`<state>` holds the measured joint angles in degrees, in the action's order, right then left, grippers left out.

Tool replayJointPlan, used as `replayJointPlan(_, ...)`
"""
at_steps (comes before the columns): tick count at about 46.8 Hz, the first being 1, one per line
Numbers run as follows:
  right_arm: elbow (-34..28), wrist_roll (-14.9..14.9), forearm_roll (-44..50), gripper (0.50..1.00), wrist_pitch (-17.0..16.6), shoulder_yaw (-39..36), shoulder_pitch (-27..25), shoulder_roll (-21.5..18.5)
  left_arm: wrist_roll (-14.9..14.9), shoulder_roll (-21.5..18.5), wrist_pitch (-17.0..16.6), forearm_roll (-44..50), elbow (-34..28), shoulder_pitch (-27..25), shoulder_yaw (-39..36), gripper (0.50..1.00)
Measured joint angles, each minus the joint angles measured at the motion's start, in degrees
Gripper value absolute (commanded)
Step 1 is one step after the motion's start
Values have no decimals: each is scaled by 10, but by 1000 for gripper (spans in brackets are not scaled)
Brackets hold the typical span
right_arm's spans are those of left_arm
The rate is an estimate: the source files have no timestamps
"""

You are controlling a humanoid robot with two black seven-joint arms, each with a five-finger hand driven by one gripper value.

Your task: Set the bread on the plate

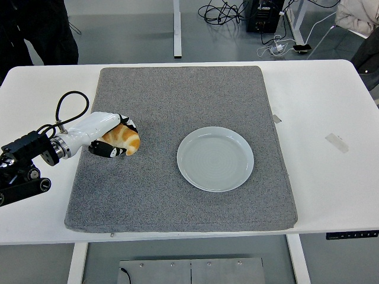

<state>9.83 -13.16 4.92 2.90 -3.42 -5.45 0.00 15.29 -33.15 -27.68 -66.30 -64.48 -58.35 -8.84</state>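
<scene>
Bread (125,138) partly hidden under left hand (109,137) fingers (112,151); left arm cut off.

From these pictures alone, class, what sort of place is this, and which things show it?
Probably a robotics lab: a white height-adjustable table with a grey felt mat, loose black cables on the floor, and a robot's left hand.

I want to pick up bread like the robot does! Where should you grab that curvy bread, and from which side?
Probably around its thick middle, from the left. The bread is a curved croissant held over the gray mat, and its ends look thinner. The left robot hand comes in from that side and has its fingers curled around it, which leaves the way to the plate open.
</scene>
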Motion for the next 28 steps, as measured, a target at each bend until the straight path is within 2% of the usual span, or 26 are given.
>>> replayJointPlan(14,0,0,0,1000,0,0,0,0,1,-4,5,-2,-5,-14,12,500)
replayJointPlan(28,0,0,0,1000,0,0,0,0,4,2,10,-6,-26,-70,12,500)
